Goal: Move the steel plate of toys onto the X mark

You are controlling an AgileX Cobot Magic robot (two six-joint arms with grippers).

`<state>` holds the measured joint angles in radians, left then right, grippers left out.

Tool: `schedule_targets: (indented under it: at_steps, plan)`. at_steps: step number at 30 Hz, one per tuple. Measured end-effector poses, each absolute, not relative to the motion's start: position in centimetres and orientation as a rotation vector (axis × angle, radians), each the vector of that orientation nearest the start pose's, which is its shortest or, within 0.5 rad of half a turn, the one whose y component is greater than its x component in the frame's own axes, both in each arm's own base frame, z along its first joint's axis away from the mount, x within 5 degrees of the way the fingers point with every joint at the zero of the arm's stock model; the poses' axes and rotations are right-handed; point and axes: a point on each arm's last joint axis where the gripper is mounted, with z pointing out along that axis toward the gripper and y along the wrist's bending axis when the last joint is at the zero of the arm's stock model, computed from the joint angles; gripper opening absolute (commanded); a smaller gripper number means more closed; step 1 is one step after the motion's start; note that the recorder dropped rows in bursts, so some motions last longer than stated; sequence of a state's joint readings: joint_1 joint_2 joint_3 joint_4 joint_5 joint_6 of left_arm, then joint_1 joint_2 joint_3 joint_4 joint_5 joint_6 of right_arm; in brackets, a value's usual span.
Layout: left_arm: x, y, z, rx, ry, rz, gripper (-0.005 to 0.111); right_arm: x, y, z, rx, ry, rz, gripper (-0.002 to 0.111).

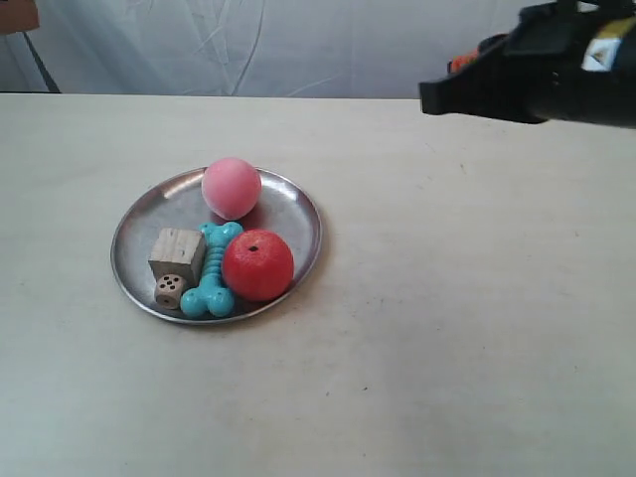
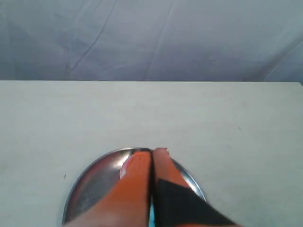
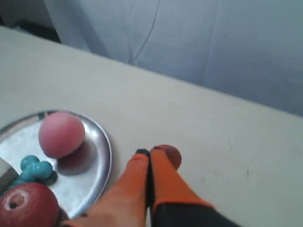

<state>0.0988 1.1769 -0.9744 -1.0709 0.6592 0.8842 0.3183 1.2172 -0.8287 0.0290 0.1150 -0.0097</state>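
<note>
The steel plate (image 1: 293, 214) lies left of the table's middle. It holds a pink ball (image 1: 232, 187), a red apple-like ball (image 1: 257, 264), a turquoise bone (image 1: 211, 268), a wooden block (image 1: 177, 253) and a small die (image 1: 169, 290). My left gripper (image 2: 151, 152) is shut and empty, its orange fingers high up, well off the plate (image 2: 83, 187), and hiding most of the toys only in the left wrist view. My right gripper (image 3: 150, 152) is also shut and empty, high over bare table, well to the right of the plate (image 3: 97, 156). I cannot make out the X mark.
The arm at the exterior view's right (image 1: 537, 65) hangs black over the table's far right. A wrinkled pale cloth backdrop (image 1: 248, 45) runs behind the table's far edge. Beige tabletop (image 1: 477, 328) stretches to the right of the plate and in front of it.
</note>
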Motion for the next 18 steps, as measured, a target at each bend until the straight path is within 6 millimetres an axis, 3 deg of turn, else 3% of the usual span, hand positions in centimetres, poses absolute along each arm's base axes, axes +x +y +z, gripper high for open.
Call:
schedule_targets:
  at_steps: [5, 8, 12, 18]
  plan:
    - [21.3, -2.9, 35.6, 0.210, 1.908, -0.549, 0.000, 20.1, 6.6, 30.9, -0.263, 1.698, 0.240, 0.000]
    - [19.9, -3.4, 34.7, 0.229, 1.907, -0.561, 0.000, 18.2, 6.0, 31.0, -0.247, 1.602, 0.248, 0.000]
    - [18.4, -4.7, 34.0, 0.291, 1.906, -0.601, 0.000, 17.1, 5.6, 31.0, -0.243, 1.578, 0.250, 0.000]
    - [16.5, -6.4, 34.5, 0.405, 1.861, -0.667, 0.000, 16.7, 5.4, 31.4, -0.240, 1.556, 0.253, 0.000]
